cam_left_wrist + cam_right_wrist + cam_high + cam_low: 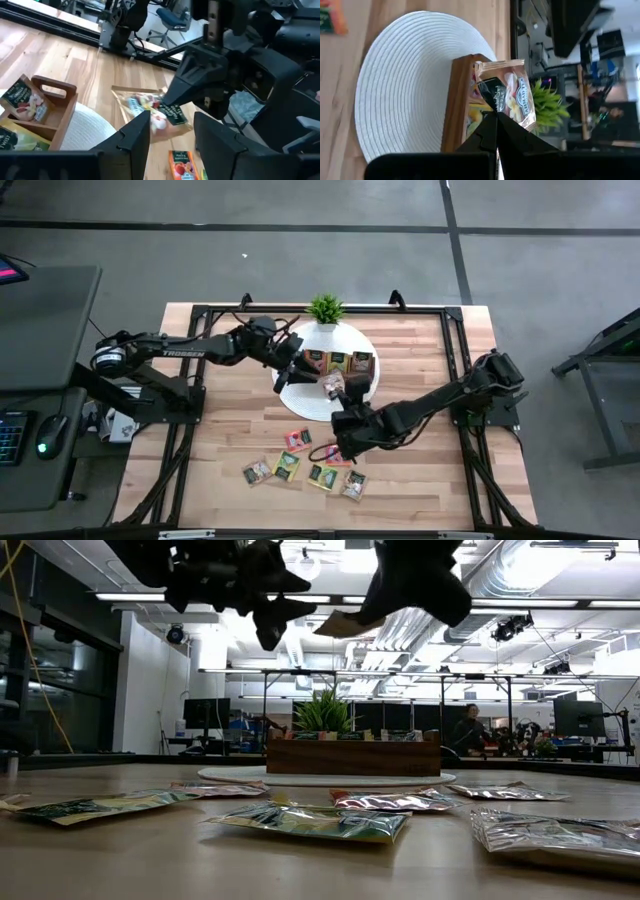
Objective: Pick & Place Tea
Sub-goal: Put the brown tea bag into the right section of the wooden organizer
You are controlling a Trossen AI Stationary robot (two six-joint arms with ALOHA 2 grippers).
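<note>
The right pincer [335, 384] hangs above the near edge of the white round mat [300, 405], pressed together on the corner of a tea sachet [507, 92], a shiny brownish wrapper with a dark label; its print is too small to read. The sachet hangs in the air just in front of the wooden tray [338, 364], whose compartments already hold sachets. The left pincer [287, 375] hovers close beside it over the mat with fingers spread and nothing between them, leaving little room between the two arms. "TROSSEN" can be read on the left arm [180, 352]. More tea sachets [300, 465] lie loose on the surface [430, 470] nearer the front edge, with bare wood on either side. A small green plant [325, 308] stands behind the tray.
</note>
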